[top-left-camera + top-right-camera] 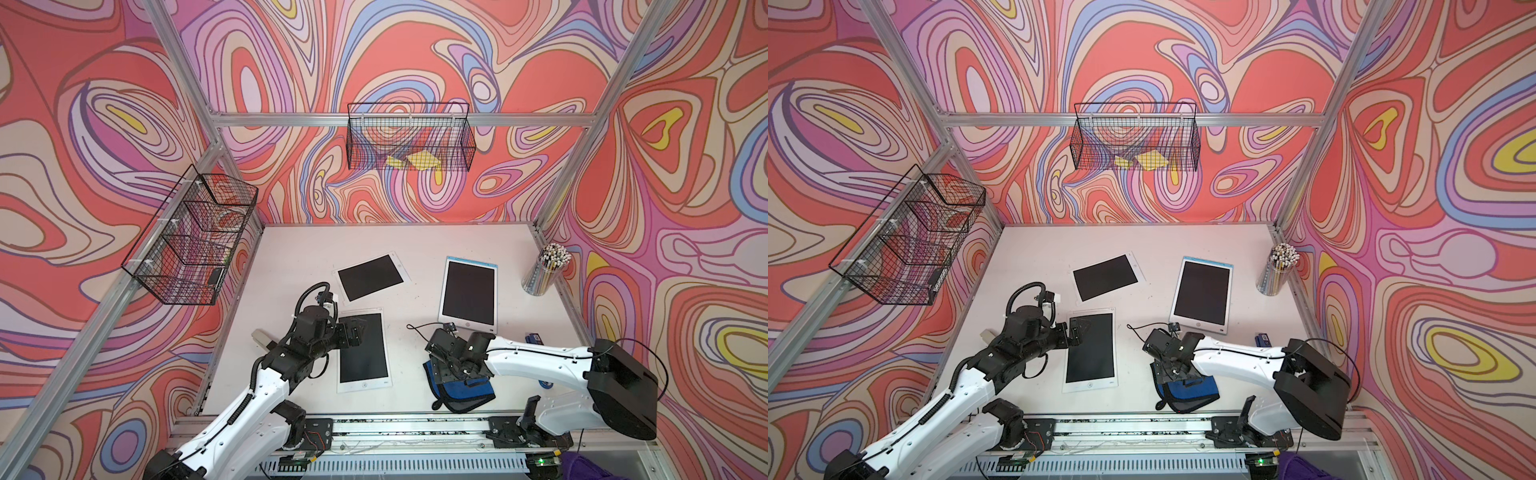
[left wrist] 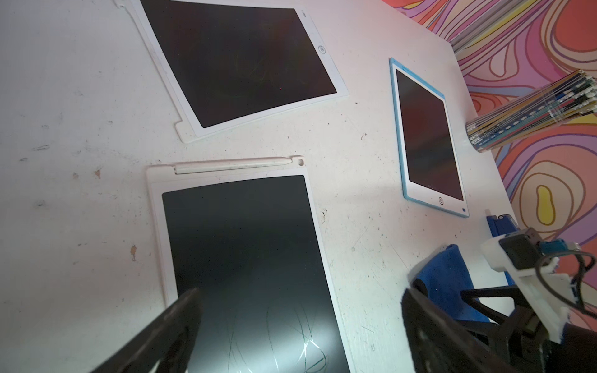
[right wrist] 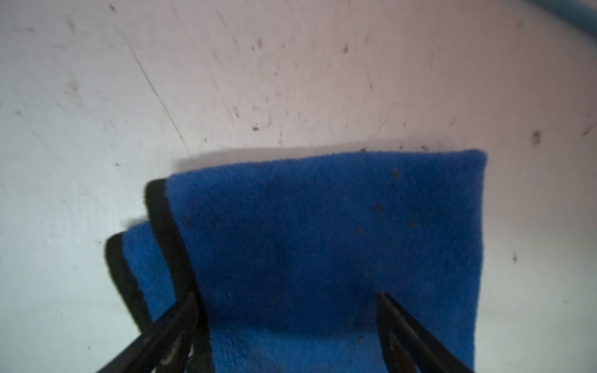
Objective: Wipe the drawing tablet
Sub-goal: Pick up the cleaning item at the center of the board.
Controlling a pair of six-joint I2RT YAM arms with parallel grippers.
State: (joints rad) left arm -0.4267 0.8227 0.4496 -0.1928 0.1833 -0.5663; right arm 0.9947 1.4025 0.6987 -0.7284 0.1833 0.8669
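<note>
Left end effector, jaws wide apart and empty, hangs over a far corner of the scribbled drawing tablet, which lies flat on the desk near the front, between the arms. Folded blue cloth lies near it under the right end effector, whose jaws are spread astride it, nothing pinched. Risks: closing may catch only the top fold, so the cloth trails open; unpinned, the tablet may slide toward the tilted white tablet or the blue-rimmed tablet.
</note>
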